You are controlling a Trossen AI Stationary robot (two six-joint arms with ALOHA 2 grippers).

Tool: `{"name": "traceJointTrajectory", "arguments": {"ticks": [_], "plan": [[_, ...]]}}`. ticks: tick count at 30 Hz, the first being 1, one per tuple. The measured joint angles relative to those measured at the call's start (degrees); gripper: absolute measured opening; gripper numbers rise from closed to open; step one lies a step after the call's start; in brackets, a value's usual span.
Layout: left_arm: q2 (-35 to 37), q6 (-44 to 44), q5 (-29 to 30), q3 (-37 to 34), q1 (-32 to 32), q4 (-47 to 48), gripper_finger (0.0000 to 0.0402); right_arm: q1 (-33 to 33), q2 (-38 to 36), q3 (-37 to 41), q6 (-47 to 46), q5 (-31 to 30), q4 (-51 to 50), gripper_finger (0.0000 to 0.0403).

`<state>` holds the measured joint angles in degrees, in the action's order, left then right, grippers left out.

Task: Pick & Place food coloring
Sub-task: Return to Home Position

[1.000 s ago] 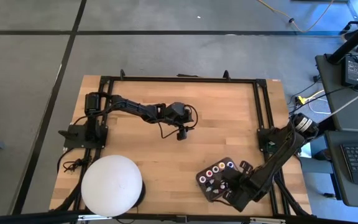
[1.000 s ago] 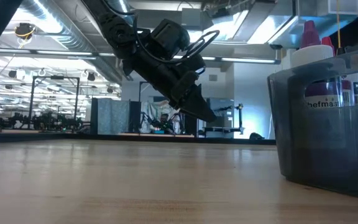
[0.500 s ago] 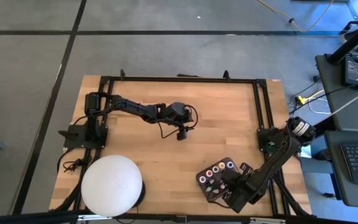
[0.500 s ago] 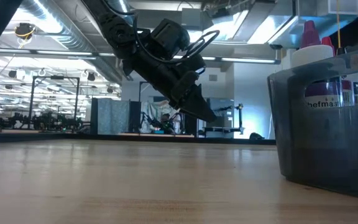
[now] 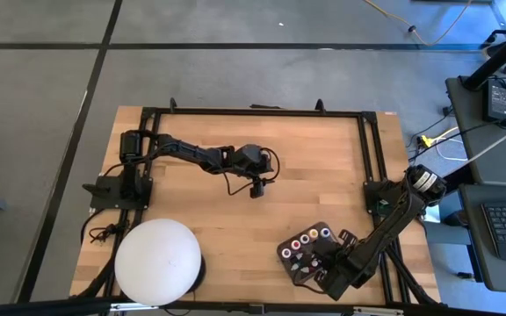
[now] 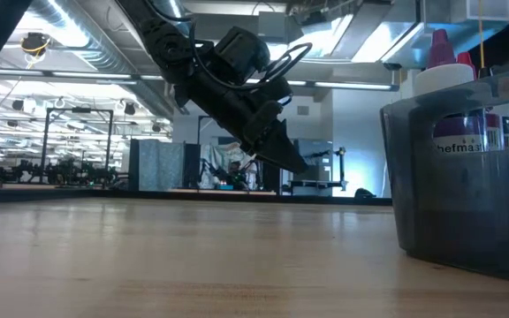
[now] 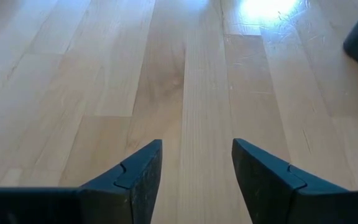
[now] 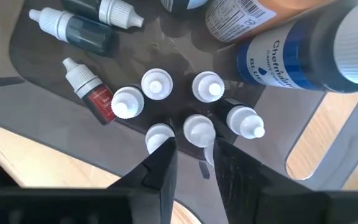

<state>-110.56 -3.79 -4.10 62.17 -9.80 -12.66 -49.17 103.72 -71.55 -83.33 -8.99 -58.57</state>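
The food coloring bottles (image 8: 157,84) are a cluster of tiny white-capped bottles standing in the dark grey tray (image 8: 48,81). A red one (image 8: 95,96) and dark ones (image 8: 86,31) lie flat on the tray floor. In the high view their colored tops (image 5: 310,236) show in the tray (image 5: 282,251) near the table's near right corner. My right gripper (image 8: 194,152) is low over the cluster, open narrowly, one finger on either side of a white cap (image 8: 197,129). My left gripper (image 7: 196,168) hangs open above bare wood at mid-table (image 5: 256,190). My right gripper comes down on the bottle cluster from above, its fingertips (image 8: 165,152) beside one bottle's white cap and nozzle (image 8: 205,146). I cannot tell whether the fingers touch it. The bottle stands among the others on the tray floor.
Larger bottles, one blue-labelled (image 8: 291,56) and one orange (image 8: 253,15), stand in the same tray close to my right gripper. The big white dome (image 5: 158,262) sits at the table's near left corner. A black frame (image 5: 253,112) runs along the table's edges. Bare wood lies around my left gripper.
My right arm has drawn in slightly over the tray, its elbow shifting a little toward the table, and has then kept still.
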Motion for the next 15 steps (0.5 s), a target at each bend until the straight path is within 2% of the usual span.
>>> {"name": "traceJointTrajectory", "arguments": {"ticks": [7,10,15], "plan": [[0.0,0.0,0.0,0.0,0.0,0.0,0.0191,0.0,-0.2,-0.6,2.2,-0.1,-2.3,0.0124],[0.0,0.0,0.0,0.0,0.0,0.0,0.0193,0.0,-1.6,-5.0,3.2,-3.1,-10.9,0.0123],[0.0,0.1,0.0,0.0,0.0,0.0,0.0191,-0.1,-3.6,-15.7,16.3,-5.2,-23.9,0.0122]]}}
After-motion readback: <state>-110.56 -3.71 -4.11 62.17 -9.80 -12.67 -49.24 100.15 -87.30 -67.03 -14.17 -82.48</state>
